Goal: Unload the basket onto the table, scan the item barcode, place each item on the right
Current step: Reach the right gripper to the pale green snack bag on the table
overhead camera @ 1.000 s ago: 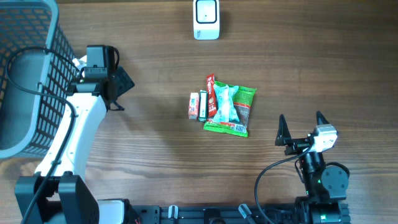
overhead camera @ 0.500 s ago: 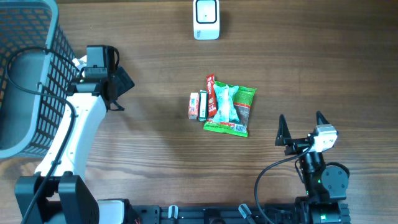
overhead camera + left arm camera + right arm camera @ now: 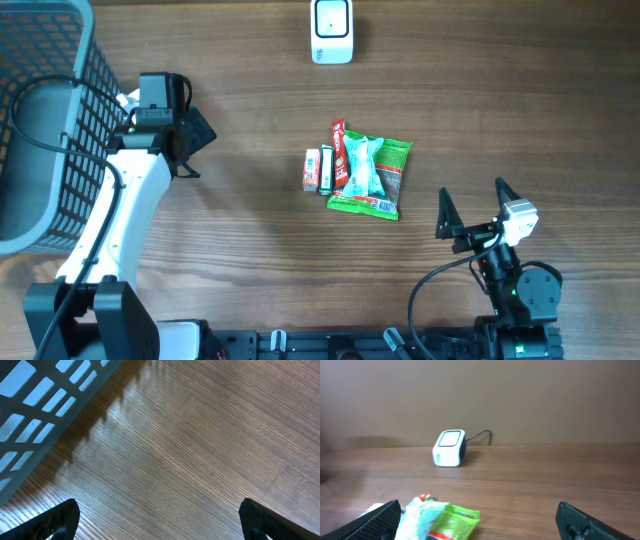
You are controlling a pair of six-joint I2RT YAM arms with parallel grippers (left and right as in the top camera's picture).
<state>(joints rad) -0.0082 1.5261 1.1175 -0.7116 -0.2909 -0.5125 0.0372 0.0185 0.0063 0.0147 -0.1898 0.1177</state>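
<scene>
Snack packets [image 3: 366, 176] unmoved; right jaws, spread wide, slightly nearer than before; left jaws likewise spread wide.

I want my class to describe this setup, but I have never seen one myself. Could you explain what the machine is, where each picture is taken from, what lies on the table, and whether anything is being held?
These are two robot arms at a brown wooden table. The overhead picture looks straight down on everything. The other two pictures each come from a camera on one arm's wrist, so that arm's two black fingers show at the bottom corners. The left tool hangs over bare wood near a grey mesh basket. The right tool faces a small white box scanner at the far edge. In the middle lies a small pile of snack packets, coloured green, pale blue, red and orange. Both tools are open and hold nothing.
</scene>
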